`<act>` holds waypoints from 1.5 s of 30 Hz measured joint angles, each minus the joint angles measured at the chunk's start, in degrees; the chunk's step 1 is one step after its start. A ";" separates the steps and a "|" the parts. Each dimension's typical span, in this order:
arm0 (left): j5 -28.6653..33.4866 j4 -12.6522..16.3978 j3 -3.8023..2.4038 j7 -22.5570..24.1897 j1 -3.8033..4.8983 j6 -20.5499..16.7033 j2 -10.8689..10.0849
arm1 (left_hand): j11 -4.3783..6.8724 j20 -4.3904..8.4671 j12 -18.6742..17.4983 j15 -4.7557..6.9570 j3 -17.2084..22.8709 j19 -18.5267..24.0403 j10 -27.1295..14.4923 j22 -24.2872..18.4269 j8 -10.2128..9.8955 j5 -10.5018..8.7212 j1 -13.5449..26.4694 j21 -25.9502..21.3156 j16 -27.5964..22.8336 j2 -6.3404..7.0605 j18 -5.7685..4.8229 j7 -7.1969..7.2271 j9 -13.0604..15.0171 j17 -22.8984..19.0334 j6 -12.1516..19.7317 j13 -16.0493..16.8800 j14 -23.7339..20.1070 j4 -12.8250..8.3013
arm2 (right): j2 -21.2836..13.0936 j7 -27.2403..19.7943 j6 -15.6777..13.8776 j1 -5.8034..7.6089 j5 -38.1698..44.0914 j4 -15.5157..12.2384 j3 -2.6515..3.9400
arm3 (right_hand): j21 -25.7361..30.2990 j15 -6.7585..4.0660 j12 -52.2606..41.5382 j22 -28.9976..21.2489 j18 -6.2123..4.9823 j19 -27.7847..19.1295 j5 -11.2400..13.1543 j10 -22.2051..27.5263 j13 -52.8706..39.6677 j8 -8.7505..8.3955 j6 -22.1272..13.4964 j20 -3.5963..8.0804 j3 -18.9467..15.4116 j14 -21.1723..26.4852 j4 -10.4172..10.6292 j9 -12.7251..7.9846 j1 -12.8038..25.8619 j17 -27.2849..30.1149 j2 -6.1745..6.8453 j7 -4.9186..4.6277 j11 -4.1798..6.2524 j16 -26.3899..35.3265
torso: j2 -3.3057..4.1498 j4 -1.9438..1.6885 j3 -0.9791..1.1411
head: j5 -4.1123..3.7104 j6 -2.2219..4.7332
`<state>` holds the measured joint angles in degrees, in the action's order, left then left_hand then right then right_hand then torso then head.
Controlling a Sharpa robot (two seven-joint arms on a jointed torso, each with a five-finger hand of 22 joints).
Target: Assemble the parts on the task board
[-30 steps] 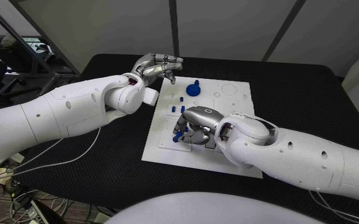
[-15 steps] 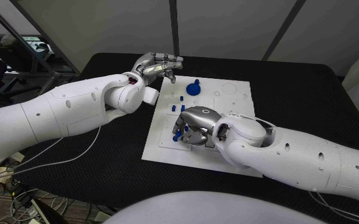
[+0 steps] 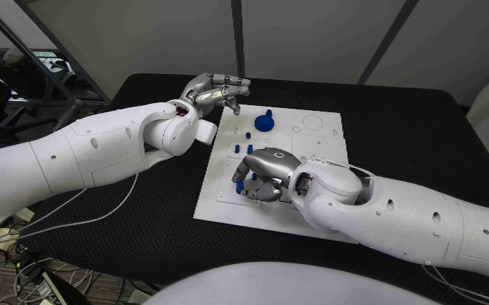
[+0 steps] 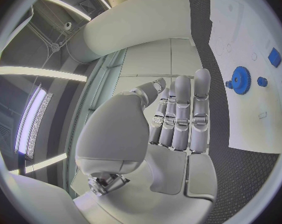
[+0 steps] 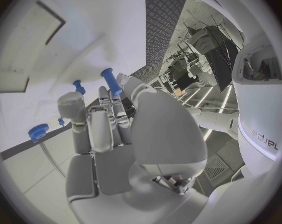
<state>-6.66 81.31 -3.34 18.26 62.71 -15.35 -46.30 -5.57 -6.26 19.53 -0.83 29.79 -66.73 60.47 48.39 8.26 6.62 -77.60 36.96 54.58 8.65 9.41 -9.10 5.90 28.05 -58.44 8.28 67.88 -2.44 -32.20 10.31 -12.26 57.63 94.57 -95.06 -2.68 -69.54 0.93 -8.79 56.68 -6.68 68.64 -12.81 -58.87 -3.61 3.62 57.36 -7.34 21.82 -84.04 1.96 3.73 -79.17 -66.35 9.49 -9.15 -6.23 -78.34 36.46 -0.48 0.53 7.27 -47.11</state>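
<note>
Tracking change: right hand has crept slightly toward the board's left edge over the last second; the blue peg it is releasing stays standing on the board.
Right fingers: opening to release the peg, the blue shaft standing out past the fingertips in the right wrist view.
Left hand: unmoved, hovering over the counter off the board's far left corner; fingers lie straight and pressed side by side, holding nothing.
Meaning: judged a release step; the peg is seated in the near-left part of the task board.
Count, gear: one blue gear on the far half of the board.
Count, small parts: about four small blue pieces between gear and right hand; exact number hard to tell, the hand hides some.
Count, held: none.
Count, hands: two.
Count, boards: one.
</note>
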 measured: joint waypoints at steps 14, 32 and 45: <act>0.00 -0.21 0.00 -0.12 0.00 0.11 0.22 | -0.01 0.00 0.00 0.00 0.00 0.00 0.00 -0.04 0.00 0.00 0.00 0.00 0.00 0.00 -0.01 0.00 0.00 0.00 0.00 0.00 0.00 0.00 | -3.69 -2.27 -5.91 0.00 -1.14 -3.74 0.00 | 2.67 0.41 -1.96 -3.85 0.00 -1.89 -0.34 4.63 -0.47 0.00 -3.67 -0.53 -4.21 0.00 -0.37 0.04 0.00 2.56 0.00 1.07 -0.62 1.31 | -0.01 0.13 0.10 | -0.40 0.77; 0.01 -0.35 0.18 -0.25 -0.04 0.17 -0.10 | -0.02 0.00 0.01 0.00 0.00 0.00 0.01 -0.03 0.00 0.00 0.00 -0.08 0.00 0.00 -1.45 0.00 0.00 0.00 0.00 0.00 0.00 0.00 | -26.52 1.43 -9.89 1.62 -19.66 -13.21 1.66 | -5.94 -4.55 -63.19 9.48 0.94 7.74 -7.43 -22.83 -59.28 9.86 6.13 4.45 -16.95 0.02 7.85 4.81 7.87 -8.60 -0.62 4.40 6.33 -7.35 | -0.27 0.54 -0.01 | -7.47 2.60; 0.01 0.14 0.31 -0.26 -0.04 0.15 -0.54 | 0.12 0.00 0.38 0.00 -0.15 0.00 -0.13 -0.03 0.00 0.00 -0.31 -0.44 0.00 -0.30 1.67 0.00 -0.07 -0.16 0.00 0.04 0.00 0.15 | -32.20 12.80 -10.32 0.74 -17.49 -16.49 1.58 | -7.84 -4.52 -68.01 13.14 1.84 9.41 -7.98 -22.09 -67.70 13.84 1.09 3.97 -27.80 0.04 14.44 8.94 7.69 -8.59 -0.78 3.83 5.60 -7.84 | -0.50 1.15 0.04 | -11.28 2.84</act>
<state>-6.65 81.45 -3.03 18.00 62.67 -15.20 -46.84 -5.44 -6.26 19.91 -0.83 29.64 -66.74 60.34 48.36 8.26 6.62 -77.91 36.51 54.58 8.35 11.08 -9.10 5.84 27.89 -58.44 8.32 67.88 -2.29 -64.40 23.12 -22.58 58.37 77.08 -111.55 -1.10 -77.38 -3.60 -76.80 69.82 -4.84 78.05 -20.79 -80.96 -71.31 17.46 58.45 -3.37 -5.98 -84.01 16.40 12.67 -71.48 -74.95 8.71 -5.33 -0.63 -86.18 35.96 0.68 0.57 -4.01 -44.27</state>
